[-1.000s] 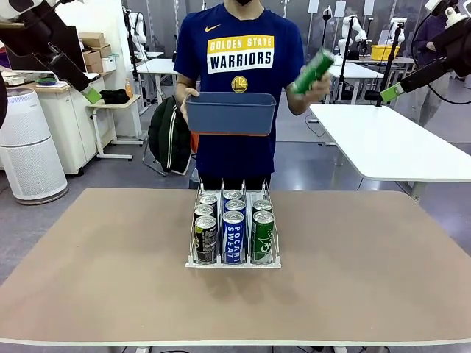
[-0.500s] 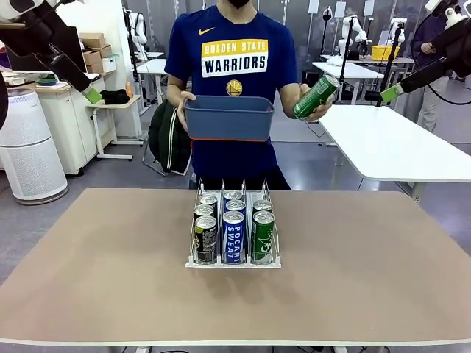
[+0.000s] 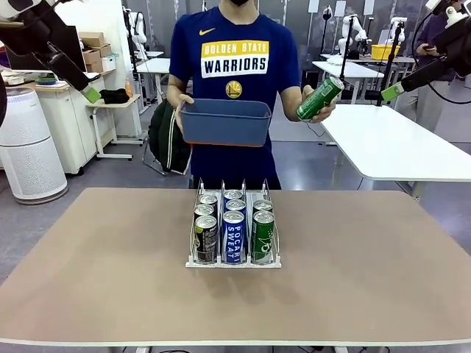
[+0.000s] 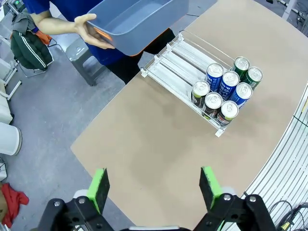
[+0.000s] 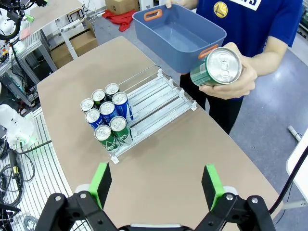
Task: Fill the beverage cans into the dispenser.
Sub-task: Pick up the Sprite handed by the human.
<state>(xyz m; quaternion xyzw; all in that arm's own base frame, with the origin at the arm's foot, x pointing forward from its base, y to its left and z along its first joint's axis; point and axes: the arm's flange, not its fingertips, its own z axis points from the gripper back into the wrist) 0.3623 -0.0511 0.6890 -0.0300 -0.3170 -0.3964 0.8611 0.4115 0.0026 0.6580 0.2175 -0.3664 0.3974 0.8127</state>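
The dispenser (image 3: 233, 259) is sitting at the middle of the table (image 3: 368, 279), its three lanes holding eight beverage cans (image 3: 233, 229) bunched at the robot's end — dark ones in one outer lane, blue-and-white in the middle, green in the other. Across the table a person is standing, one hand (image 3: 179, 104) gripping a blue-grey bin (image 3: 226, 122), the other hand (image 3: 324, 109) holding a green can (image 3: 319, 98) tilted, well above the table. Both arms are hanging high to either side: the left gripper (image 4: 153, 185) is spread wide with nothing between its fingers, and the right gripper (image 5: 157, 181) is spread the same way.
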